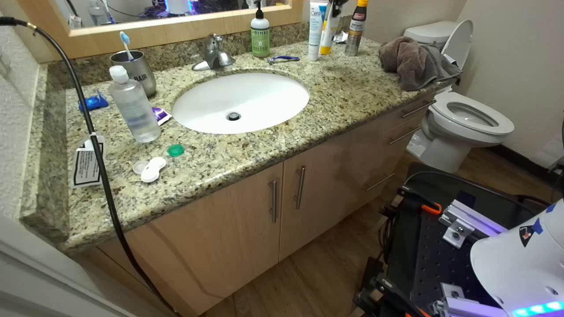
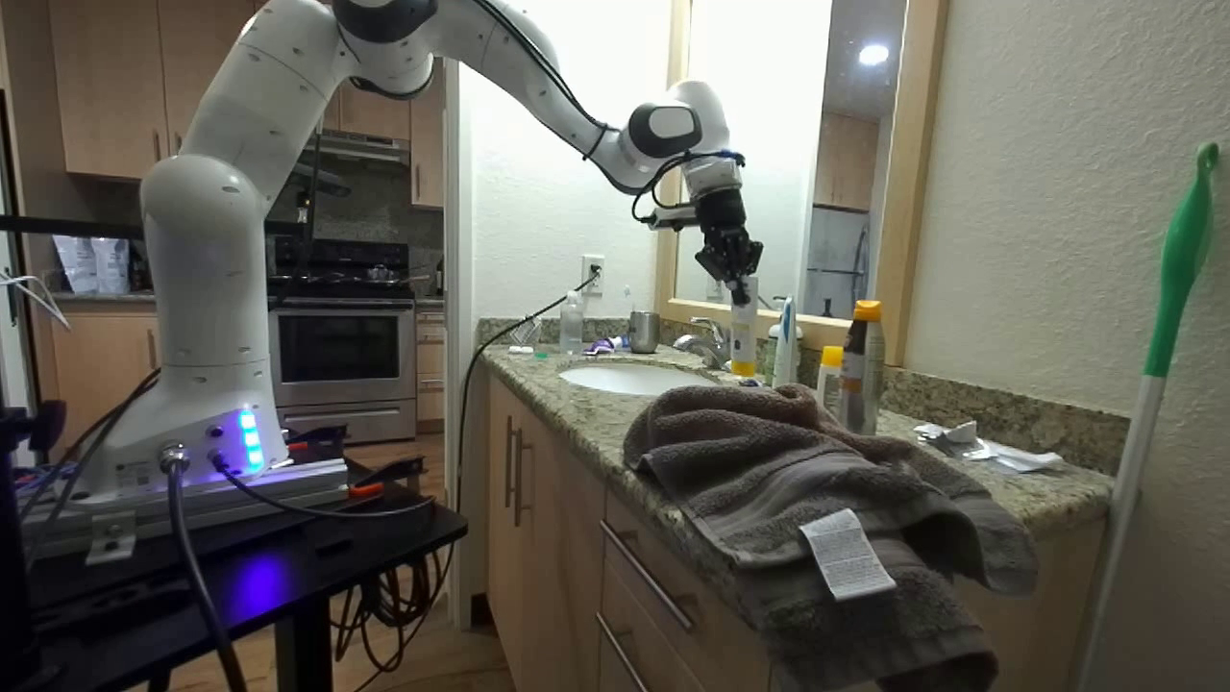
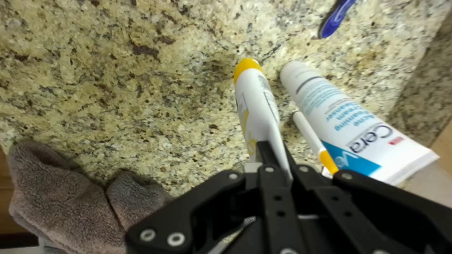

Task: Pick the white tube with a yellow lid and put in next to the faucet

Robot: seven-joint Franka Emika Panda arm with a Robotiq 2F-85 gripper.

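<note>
Your gripper (image 3: 274,146) is clamped on the white tube with a yellow lid (image 3: 256,102), its fingers (image 3: 267,156) pinching the flat, thin end. In an exterior view you hold the tube nearly upright, its lid (image 2: 743,368) down. In the wrist view you see a slim, smooth white body, rounded near the lid and flattening to a narrow edge where you clasp it. Dark-outlined panels run along its sides, and yellow marks sit closer to the pinched end; the lettering is too blurred to read. The lid is a plain, bright yellow. You have it close to the granite counter (image 3: 123,88), just beside the larger white tube with blue markings (image 3: 348,123); whether the lid touches the counter, you cannot tell. In an exterior view, the green soap bottle (image 1: 260,38) and a blue razor (image 1: 286,58) come between the tube and the shiny faucet (image 1: 214,55).
</note>
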